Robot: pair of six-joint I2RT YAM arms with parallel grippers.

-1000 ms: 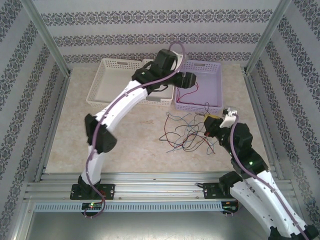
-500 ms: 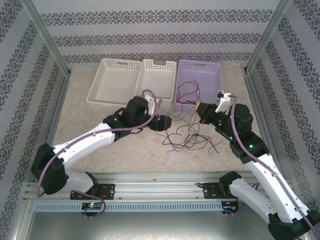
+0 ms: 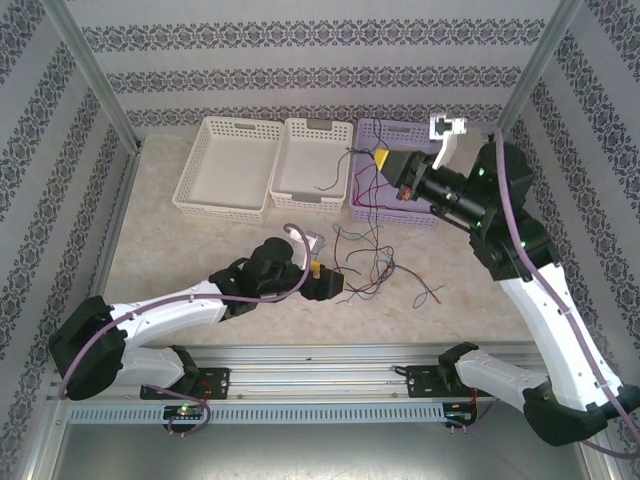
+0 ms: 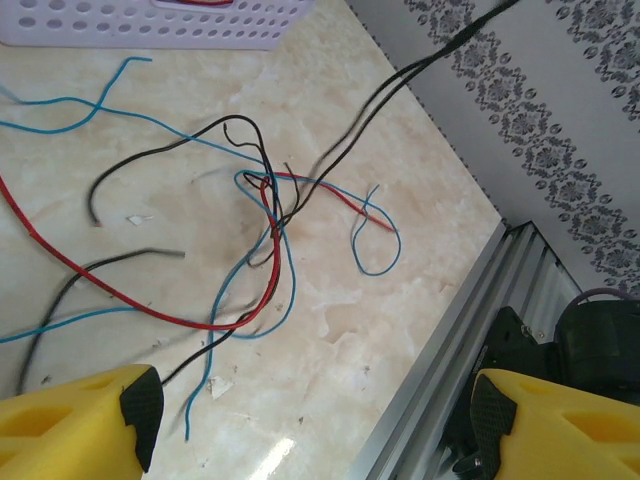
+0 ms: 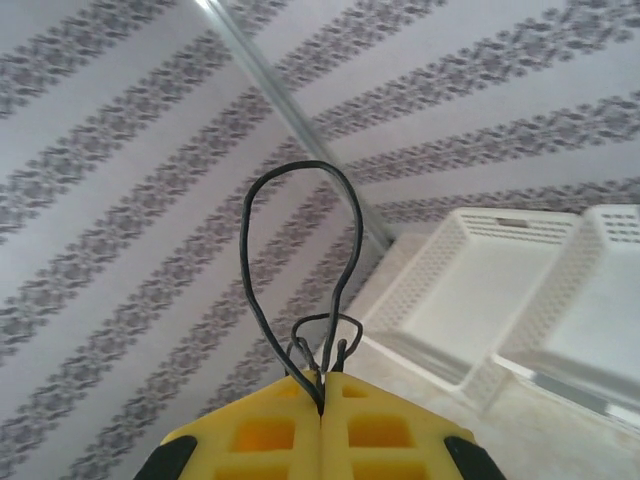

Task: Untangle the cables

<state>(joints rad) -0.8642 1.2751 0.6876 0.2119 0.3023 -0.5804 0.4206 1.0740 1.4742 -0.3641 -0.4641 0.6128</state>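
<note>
The cables (image 3: 362, 266) lie as a loose tangle of red, blue and black wires on the marble table, right of centre. My left gripper (image 3: 327, 281) hovers low at the tangle's left edge, open with nothing between its yellow fingers; in the left wrist view the cables (image 4: 262, 205) spread ahead of the left gripper (image 4: 318, 420). My right gripper (image 3: 384, 160) is raised over the lilac basket (image 3: 422, 218), shut on a loop of black cable (image 5: 300, 250) that sticks out past the right gripper (image 5: 321, 395). That black strand hangs down toward the tangle.
Two white baskets (image 3: 225, 165) (image 3: 312, 165) stand at the back beside the lilac one; part of the held black cable hangs above the middle basket. A red wire shows in the lilac basket (image 4: 150, 30). An aluminium rail (image 4: 450, 340) edges the table near the left gripper.
The left arm drew back from the baskets and dropped low beside the tangle. The right arm rose and swung back over the lilac basket, lifting the black cable with it.
</note>
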